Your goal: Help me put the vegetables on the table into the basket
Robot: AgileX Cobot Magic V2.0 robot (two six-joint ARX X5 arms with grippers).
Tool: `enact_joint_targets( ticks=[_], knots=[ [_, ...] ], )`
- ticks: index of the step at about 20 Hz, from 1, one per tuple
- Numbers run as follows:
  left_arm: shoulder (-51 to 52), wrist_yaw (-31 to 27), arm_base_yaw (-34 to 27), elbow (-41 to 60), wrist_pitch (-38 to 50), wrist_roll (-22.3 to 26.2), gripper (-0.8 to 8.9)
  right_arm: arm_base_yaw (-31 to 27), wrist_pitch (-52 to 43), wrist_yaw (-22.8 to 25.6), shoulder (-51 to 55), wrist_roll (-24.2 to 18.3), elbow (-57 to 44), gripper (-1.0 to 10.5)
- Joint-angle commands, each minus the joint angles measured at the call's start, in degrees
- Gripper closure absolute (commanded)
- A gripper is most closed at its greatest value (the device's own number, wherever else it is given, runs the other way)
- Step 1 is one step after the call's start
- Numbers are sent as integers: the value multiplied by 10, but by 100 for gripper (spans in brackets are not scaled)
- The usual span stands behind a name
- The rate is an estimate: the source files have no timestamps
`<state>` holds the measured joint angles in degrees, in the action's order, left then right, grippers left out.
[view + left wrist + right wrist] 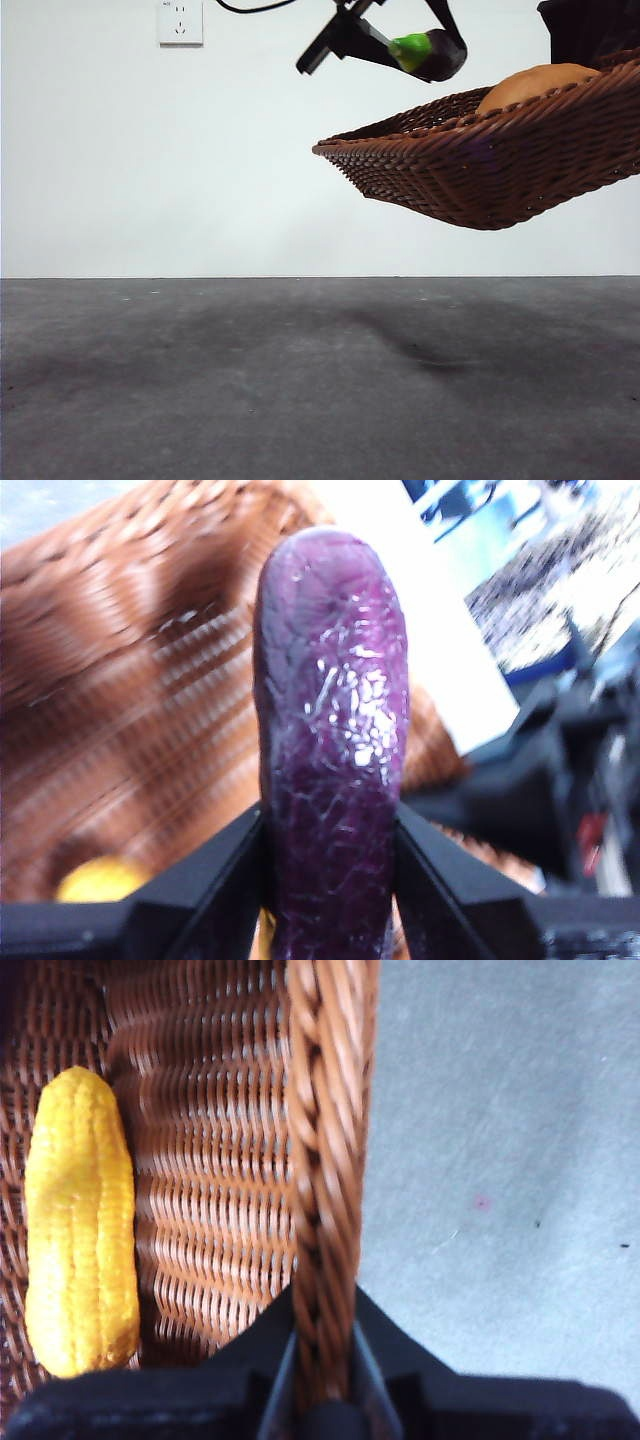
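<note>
The wicker basket (pixel 480 170) hangs tilted in the air at the right, well above the table (pixel 300 380). My right gripper (pixel 325 1360) is shut on its braided rim (pixel 325 1160); its dark arm (pixel 590 30) shows at the top right of the front view. The brown potato (pixel 535 85) and the yellow corn cob (pixel 80 1220) lie inside the basket. My left gripper (pixel 330 880) is shut on the purple eggplant (pixel 330 730) and holds it over the basket's inside (pixel 130 680). In the front view the eggplant (pixel 440 55) hangs above the basket's far rim, green stem to the left.
The grey table shows beside the basket rim in the right wrist view (pixel 500 1160). A white wall with a socket (pixel 180 22) stands behind. A yellow patch (pixel 100 878) lies low in the basket in the left wrist view.
</note>
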<state>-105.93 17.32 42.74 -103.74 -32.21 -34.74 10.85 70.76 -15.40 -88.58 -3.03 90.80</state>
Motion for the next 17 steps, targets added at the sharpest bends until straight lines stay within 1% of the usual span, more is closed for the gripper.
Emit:
enact_joint_targets(
  ticks=[1, 2, 3, 7, 9, 10, 12, 14, 16, 17],
  knots=[
    [-12, 0, 5, 5, 16, -45, 545, 0, -1, -9, 2, -3, 1, 955],
    [-16, -1, 5, 5, 15, -45, 366, 0, 2, -9, 2, -3, 1, 955],
    [-17, 0, 5, 5, 16, -45, 291, 0, 4, -9, 2, -3, 1, 955],
    [-17, 9, 5, 5, 42, -45, 291, 0, 11, -9, 2, -2, 1, 955],
    [-13, 14, -2, 5, 43, -30, 292, 0, 13, -9, 2, 0, 1, 955],
    [-6, 34, -9, 5, 37, -19, 292, 0, 14, -9, 2, 0, 1, 955],
    [10, 61, -24, 5, 21, 16, 292, 0, 12, -9, -2, 0, 0, 955],
    [39, 77, -40, 5, -13, 68, 292, -1, 5, -8, -17, 0, 0, 955],
    [79, 76, -48, 5, -87, 162, 292, -13, -22, -7, -45, -2, 0, 955],
    [100, 66, -49, 5, -135, 208, 292, -23, -36, -7, -61, 0, 0, 955]
  ],
)
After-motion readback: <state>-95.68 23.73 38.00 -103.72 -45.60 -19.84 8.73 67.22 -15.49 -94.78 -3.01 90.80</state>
